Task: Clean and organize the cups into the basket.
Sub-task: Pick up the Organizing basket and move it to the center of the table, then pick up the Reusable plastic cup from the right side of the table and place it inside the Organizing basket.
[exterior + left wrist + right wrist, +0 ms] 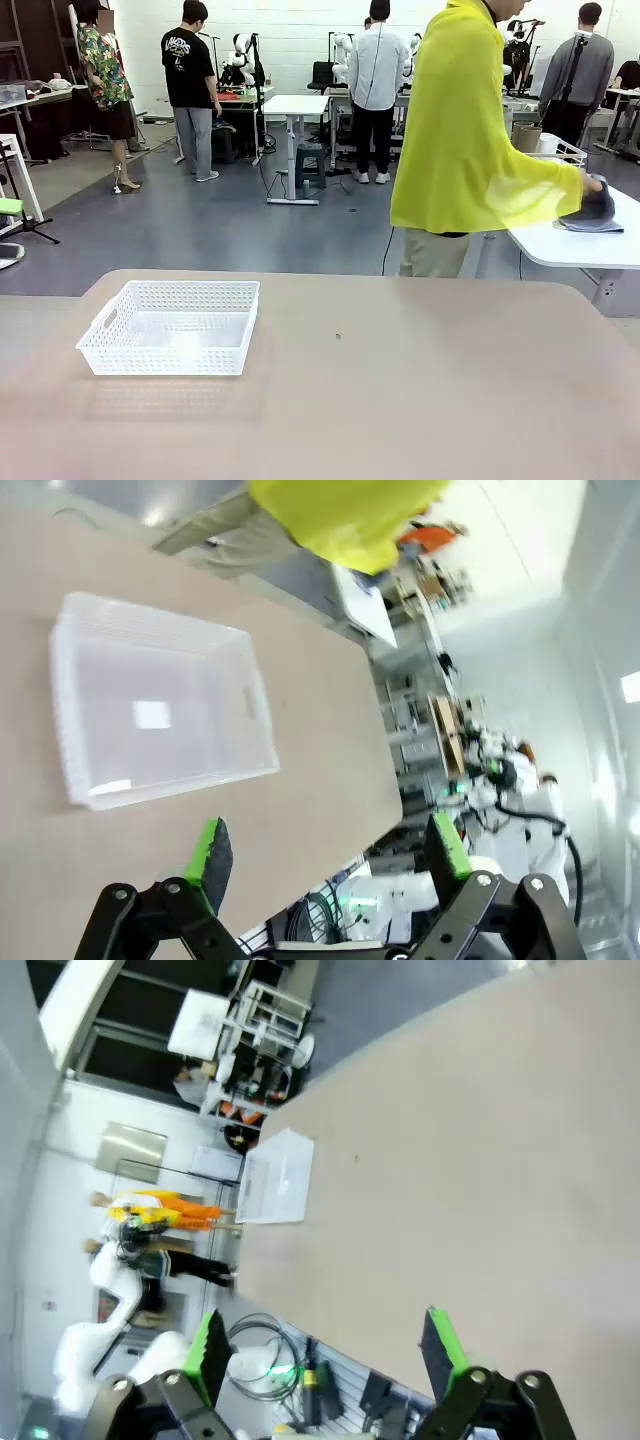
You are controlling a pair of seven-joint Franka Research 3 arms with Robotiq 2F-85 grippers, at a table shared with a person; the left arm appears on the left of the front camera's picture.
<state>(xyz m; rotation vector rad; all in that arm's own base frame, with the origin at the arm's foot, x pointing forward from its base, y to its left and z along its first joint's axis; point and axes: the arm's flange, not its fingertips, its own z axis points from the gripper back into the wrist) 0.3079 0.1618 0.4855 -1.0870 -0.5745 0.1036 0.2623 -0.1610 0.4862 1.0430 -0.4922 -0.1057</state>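
Observation:
The white lattice basket [172, 326] sits empty on the left part of the tan table; it also appears in the left wrist view, basket [160, 715], and far off in the right wrist view, basket [275, 1177]. The cups are out of view. My left gripper [330, 852] hangs open above the table, nearer than the basket, with nothing between its green pads. My right gripper [325, 1345] is open too, over the table's edge, holding nothing.
A person in a yellow top [470, 130] stands beyond the table's far right, turned away, a hand on a grey cloth [592, 212] on a neighbouring white table [580, 245]. The tan table [420, 380] stretches bare to the right of the basket.

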